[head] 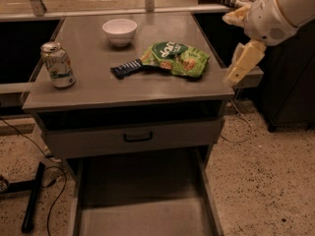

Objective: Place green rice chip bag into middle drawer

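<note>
One arm (275,14) slants down from 2 o'clock — its gripper (241,65) hangs at 3 o'clock of the green rice chip bag (177,59), beside the tabletop (98,92); it is open, not clenched.

Tabletop (98,90): white bowl (119,31) near the back edge; can (58,64) by the left edge; green rice chip bag (178,59) toward the right edge, blue wrapper (126,68) touching it; gripper (235,76) just off the right edge.

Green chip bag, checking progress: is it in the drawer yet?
No, the crinkly green chip bag lies on the grey cabinet top, the end effector beyond its right edge.
</note>
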Available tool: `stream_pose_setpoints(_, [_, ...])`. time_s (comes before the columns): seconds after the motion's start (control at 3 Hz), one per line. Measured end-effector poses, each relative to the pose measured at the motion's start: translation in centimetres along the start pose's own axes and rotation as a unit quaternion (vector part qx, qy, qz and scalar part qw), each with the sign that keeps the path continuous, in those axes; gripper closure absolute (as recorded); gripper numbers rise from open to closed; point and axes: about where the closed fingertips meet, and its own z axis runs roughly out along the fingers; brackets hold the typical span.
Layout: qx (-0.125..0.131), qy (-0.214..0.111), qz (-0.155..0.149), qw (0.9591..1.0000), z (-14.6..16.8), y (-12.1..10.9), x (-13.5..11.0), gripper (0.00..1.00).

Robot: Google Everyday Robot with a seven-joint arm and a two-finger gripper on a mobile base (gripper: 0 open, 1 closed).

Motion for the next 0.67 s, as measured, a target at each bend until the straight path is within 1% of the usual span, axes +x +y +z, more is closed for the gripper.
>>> stream_pose_setpoints(0.33, [-0.009,-0.048,0.003,0.9988,2.65,-1.72,-1.34,0.00])
stream_pose_setpoints(0.67, [-0.009,-0.048,0.003,0.9988,2.66,-1.72,-1.34,0.00])
